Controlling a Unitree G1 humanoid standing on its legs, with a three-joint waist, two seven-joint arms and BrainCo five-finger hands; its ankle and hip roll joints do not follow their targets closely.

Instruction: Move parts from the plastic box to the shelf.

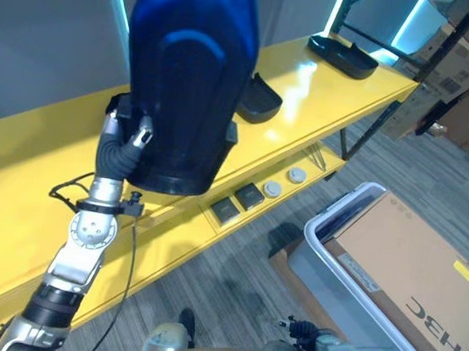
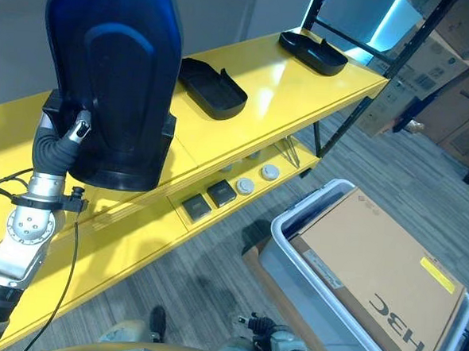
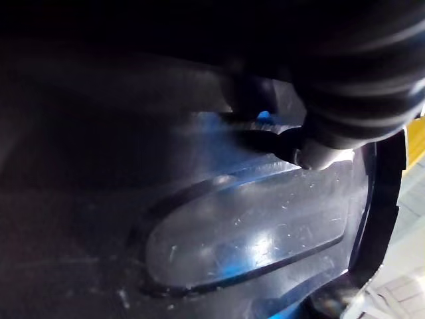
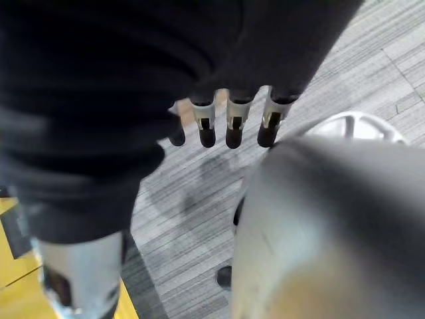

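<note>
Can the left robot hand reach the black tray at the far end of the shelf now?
Probably not. The left robot hand is already occupied with the large blue part at the near end of the yellow shelf. The far black tray lies well beyond it, past another black tray.

Dark blue glossy part (image 1: 189,77), bright yellow shelf (image 1: 304,76).
Black trays (image 2: 212,87) on top; grey striped carpet floor (image 1: 236,271); translucent grey plastic box (image 1: 327,229) with brown cardboard (image 1: 412,266), yellow label.
</note>
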